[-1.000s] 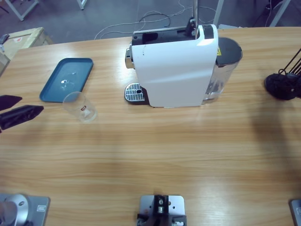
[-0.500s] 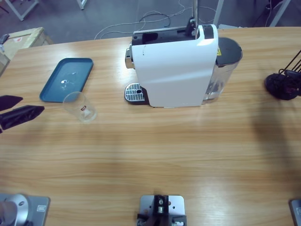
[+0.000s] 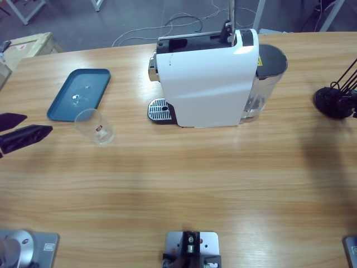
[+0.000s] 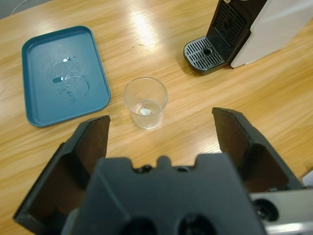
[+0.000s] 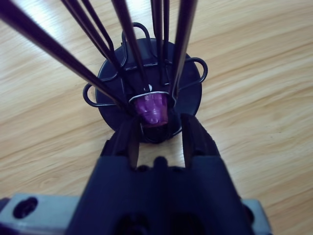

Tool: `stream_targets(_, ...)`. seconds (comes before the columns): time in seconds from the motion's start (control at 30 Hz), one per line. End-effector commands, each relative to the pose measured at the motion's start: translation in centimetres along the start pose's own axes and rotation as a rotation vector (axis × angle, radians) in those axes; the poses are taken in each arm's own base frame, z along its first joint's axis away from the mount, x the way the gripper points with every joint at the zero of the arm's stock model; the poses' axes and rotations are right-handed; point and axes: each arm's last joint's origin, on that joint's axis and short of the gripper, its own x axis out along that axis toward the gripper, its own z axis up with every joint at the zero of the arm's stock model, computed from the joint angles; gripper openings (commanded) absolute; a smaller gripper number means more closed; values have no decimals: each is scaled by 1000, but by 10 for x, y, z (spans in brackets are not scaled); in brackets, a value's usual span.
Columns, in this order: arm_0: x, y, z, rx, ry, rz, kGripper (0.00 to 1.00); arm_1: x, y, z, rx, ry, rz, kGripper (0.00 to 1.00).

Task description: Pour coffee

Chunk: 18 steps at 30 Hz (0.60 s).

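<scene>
A small clear glass cup (image 3: 95, 126) (image 4: 145, 102) stands upright beside the blue tray, with only a pale glint at its bottom. No coffee shows. My left gripper (image 3: 22, 131) (image 4: 161, 125) hovers a short way from the cup, open wide and holding nothing. The white coffee machine (image 3: 206, 78) (image 4: 286, 24) stands mid-table, its drip grate (image 3: 159, 109) (image 4: 208, 53) bare. My right gripper (image 5: 160, 128) is at a black wire rack (image 3: 333, 102) (image 5: 146, 73). Its narrowly open jaws flank the lower end of a purple capsule (image 5: 154, 108) held in the rack. This gripper just shows at the right edge of the high view.
The blue tray (image 3: 78, 94) (image 4: 34, 105) lies left of the machine with a few water drops on it. A clear water tank (image 3: 265, 89) sits at the machine's right end. Bare wooden table (image 3: 195, 178) stretches along the front.
The black wire rack at the right edge has shifted slightly. The left gripper, the cup and the machine have not moved.
</scene>
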Motion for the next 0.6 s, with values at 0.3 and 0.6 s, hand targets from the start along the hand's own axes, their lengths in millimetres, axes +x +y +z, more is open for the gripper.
stream_targets(0.3,7,0,-7,24,38,8,886,15,-2,-9,-30,41,-5,163)
stream_targets(0.6,7,0,-8,24,37,7,885,19,-1,-9,-34,57,-2,158)
